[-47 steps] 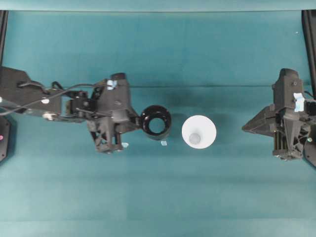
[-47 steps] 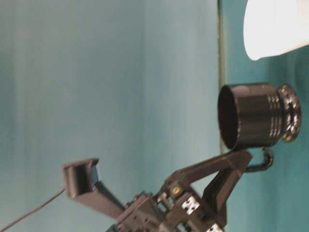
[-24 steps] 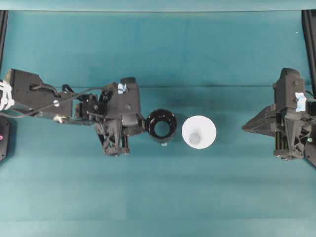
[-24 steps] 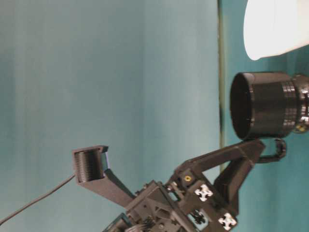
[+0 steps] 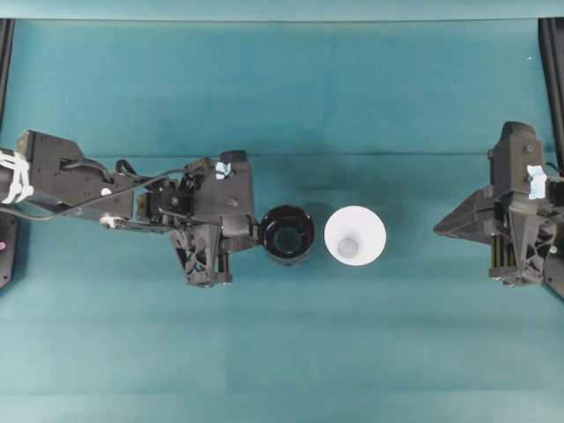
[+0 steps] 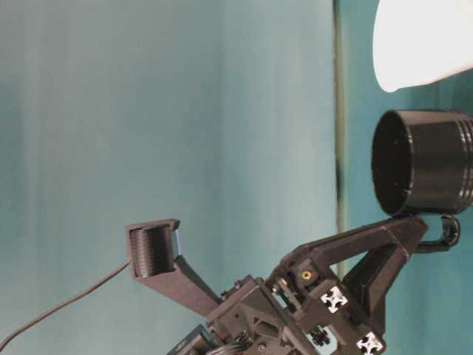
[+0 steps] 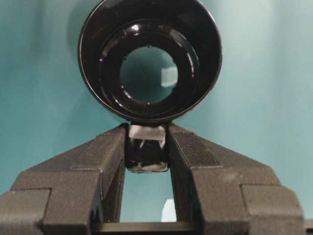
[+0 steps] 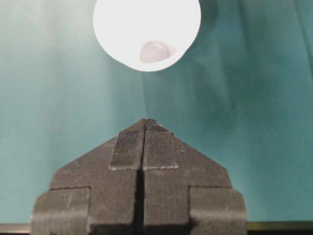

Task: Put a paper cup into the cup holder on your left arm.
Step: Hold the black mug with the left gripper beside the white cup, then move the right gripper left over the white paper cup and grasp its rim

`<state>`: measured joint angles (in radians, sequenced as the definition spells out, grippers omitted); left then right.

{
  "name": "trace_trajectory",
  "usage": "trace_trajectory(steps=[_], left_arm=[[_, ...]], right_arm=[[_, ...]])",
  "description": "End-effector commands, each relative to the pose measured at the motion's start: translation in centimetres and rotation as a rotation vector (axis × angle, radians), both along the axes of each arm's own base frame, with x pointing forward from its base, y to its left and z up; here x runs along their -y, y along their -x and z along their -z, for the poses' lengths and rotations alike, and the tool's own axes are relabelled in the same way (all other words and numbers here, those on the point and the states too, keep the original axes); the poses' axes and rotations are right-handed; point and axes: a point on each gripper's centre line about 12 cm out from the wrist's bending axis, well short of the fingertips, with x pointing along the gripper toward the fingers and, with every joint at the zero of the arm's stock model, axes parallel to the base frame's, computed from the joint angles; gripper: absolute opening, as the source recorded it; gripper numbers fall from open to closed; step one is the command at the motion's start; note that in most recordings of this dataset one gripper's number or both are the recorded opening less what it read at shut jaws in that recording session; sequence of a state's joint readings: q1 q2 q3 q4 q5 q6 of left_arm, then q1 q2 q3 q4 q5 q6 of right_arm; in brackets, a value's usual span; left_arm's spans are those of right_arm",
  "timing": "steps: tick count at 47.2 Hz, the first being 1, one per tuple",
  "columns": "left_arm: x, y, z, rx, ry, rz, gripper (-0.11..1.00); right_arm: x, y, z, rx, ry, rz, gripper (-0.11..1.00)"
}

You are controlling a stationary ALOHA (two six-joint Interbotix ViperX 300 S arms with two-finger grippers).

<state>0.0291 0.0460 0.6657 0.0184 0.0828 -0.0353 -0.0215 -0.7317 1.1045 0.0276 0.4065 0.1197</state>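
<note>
The black cup holder (image 5: 287,256) hangs just left of the white paper cup (image 5: 355,235), with a narrow gap between them. My left gripper (image 5: 256,235) is shut on the holder's small handle. In the left wrist view the fingers (image 7: 110,156) clamp that handle (image 7: 146,161) under the holder's ring (image 7: 100,63), whose open bottom shows the cloth. The table-level view shows the holder (image 6: 432,163) beside the cup (image 6: 417,41). My right gripper (image 5: 436,229) stays far right, shut and empty, pointing at the cup (image 8: 146,24) from a distance, its tips (image 8: 145,122) pressed together.
Teal cloth (image 5: 282,352) covers the table. Black frame posts (image 5: 552,79) stand at the far right and far left edges. A small white scrap lies on the cloth under the holder (image 7: 168,76).
My left arm has carried the cup holder a little to the right and toward the table's front, nearer the paper cup. The right arm and the cup have stayed still.
</note>
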Motion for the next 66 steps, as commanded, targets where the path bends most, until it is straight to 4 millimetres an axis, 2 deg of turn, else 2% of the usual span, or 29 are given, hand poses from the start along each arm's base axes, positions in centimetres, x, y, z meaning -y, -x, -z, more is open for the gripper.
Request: trace_trajectory(steps=[1, 28, 66], left_arm=[[-0.1, -0.4, -0.5, 0.02, -0.004, 0.002, 0.3], [-0.3, -0.9, -0.2, 0.021, -0.004, -0.003, 0.3], [-0.7, -0.6, 0.3, -0.015, 0.003, -0.021, 0.3]], right_arm=[[0.1, -0.5, -1.0, 0.029, -0.003, 0.006, -0.06], [0.1, -0.5, -1.0, 0.029, -0.003, 0.006, -0.06], [0.1, -0.5, -0.9, 0.028, -0.003, 0.006, -0.06]])
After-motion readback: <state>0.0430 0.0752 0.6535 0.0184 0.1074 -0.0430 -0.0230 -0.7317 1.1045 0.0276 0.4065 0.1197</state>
